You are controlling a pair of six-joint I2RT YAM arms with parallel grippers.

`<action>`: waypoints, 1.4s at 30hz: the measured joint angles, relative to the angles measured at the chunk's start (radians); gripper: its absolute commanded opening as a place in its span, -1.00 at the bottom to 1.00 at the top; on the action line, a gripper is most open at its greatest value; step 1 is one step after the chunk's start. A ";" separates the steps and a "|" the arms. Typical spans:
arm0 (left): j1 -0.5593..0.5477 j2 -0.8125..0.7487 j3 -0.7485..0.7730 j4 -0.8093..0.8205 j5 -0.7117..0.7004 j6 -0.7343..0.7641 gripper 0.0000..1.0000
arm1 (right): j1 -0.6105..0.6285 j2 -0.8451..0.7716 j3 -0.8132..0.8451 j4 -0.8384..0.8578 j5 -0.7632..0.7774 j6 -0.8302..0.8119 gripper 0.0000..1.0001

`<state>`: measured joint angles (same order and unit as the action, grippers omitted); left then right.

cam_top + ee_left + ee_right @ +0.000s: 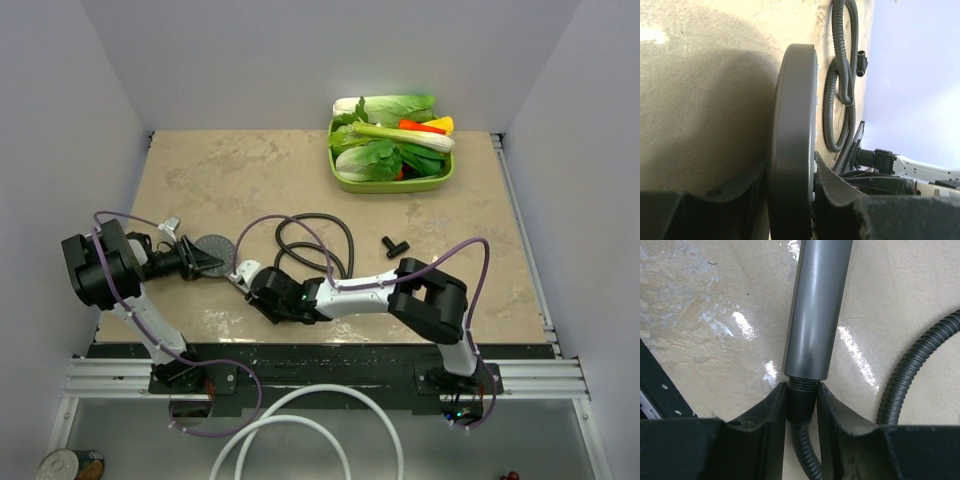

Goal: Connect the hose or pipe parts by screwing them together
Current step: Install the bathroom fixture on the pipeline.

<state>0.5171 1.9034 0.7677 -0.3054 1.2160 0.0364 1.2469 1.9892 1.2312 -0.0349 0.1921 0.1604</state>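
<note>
The dark grey shower head is held edge-on by its round disc (792, 125), with my left gripper (790, 200) shut on the disc's two faces. From above, the disc (213, 244) sits at the left gripper (203, 262) and the handle runs toward my right gripper (243, 276). In the right wrist view the grey handle (817, 310) ends in exposed threads, and the black hose's end nut (801, 405) sits against them. My right gripper (801, 402) is shut on that nut, both fingers touching it. The hose (318, 245) loops behind. The T-shaped fitting (395, 244) lies loose to the right.
A green tray (345, 183) of vegetables stands at the back right. A thick white hose (300, 425) curls on the floor below the table's near edge, with a can (70, 465) at the bottom left. The hose coils (840, 75) lie just beyond the disc.
</note>
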 measured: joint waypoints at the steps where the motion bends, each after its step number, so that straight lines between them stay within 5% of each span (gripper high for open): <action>1: 0.001 0.000 0.000 0.002 0.000 -0.001 -1.00 | -0.009 0.000 0.000 0.003 -0.014 0.011 -0.52; 12: 0.014 0.000 0.000 0.007 0.002 -0.016 -1.00 | -0.174 -0.019 -0.109 0.205 -0.431 0.139 -0.58; 20: 0.014 0.000 0.000 0.005 0.003 -0.014 -1.00 | -0.244 0.019 -0.167 0.378 -0.634 0.286 -0.29; 27: 0.014 -0.004 0.001 0.011 0.011 0.000 -1.00 | -0.271 0.036 -0.156 0.408 -0.708 0.368 0.40; 28: 0.014 -0.006 0.001 0.012 0.011 0.001 -1.00 | -0.267 0.029 -0.138 0.375 -0.703 0.359 0.96; 35: 0.011 -0.011 0.000 0.000 0.010 0.010 -1.00 | -0.224 -0.087 0.041 0.043 -0.340 0.144 0.97; 42: 0.011 -0.011 0.000 0.000 0.011 0.010 -1.00 | 0.047 -0.052 0.335 -0.254 0.396 -0.072 0.97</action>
<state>0.5282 1.8923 0.7673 -0.3050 1.2266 0.0460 1.2938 1.9373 1.5661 -0.2893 0.5877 0.0879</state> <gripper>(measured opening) 0.341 0.986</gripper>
